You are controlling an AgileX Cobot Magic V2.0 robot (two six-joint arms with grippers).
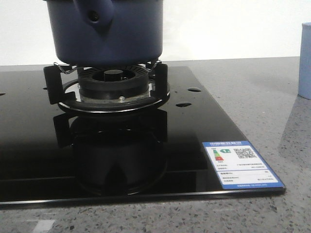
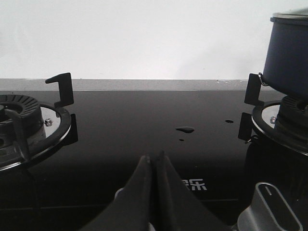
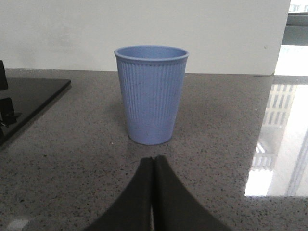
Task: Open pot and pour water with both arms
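Front view: the pot [image 1: 109, 31] sits on the burner [image 1: 112, 82] of the black glass hob [image 1: 121, 145], handle lug facing the camera.

Left wrist view: the left gripper [image 2: 153, 161] hangs above the hob with fingertips pressed together, holding nothing.

Right wrist view: the right gripper [image 3: 154, 161] is likewise closed and empty, near the pale blue cup [image 3: 150, 94] upright on the granite counter [image 3: 216, 144].

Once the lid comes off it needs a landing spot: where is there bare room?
Free: the granite counter between the cooktop edge and the blue cup, and the glass between the two burners, spotted with droplets. Crowded: the burner grate under the pot.
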